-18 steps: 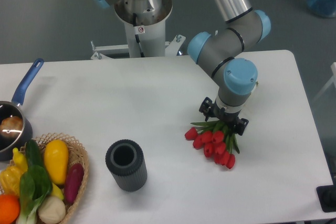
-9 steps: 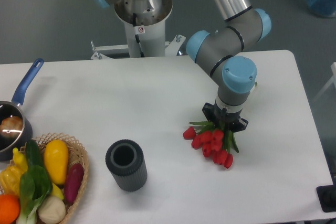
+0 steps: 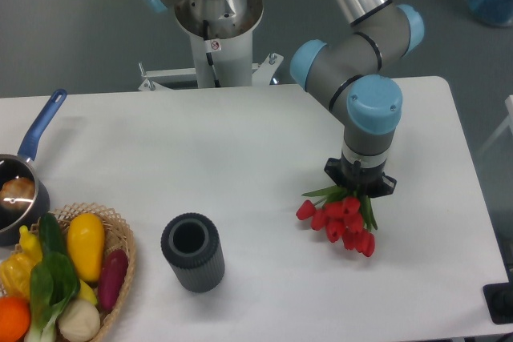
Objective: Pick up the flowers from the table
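Note:
The flowers [image 3: 341, 219], a small bunch of red tulip buds with green leaves, sit right of centre on the white table [image 3: 200, 150]. My gripper [image 3: 360, 191] points straight down over the stem end of the bunch, and its jaws are drawn together on the stems. The wrist hides the fingertips and most of the stems. The buds fan out to the lower left of the gripper, close to the tabletop; whether they still touch it cannot be made out.
A dark grey ribbed cylinder [image 3: 192, 251] stands upright at the front centre. A wicker basket [image 3: 123, 239] of vegetables fills the front left corner, with a blue-handled pan [image 3: 42, 127] behind it. The arm's white base [image 3: 217, 38] rises beyond the table's far edge.
The jaws, spread a second ago, have come together on the stems. The gripper and the bunch have since shifted to the right together.

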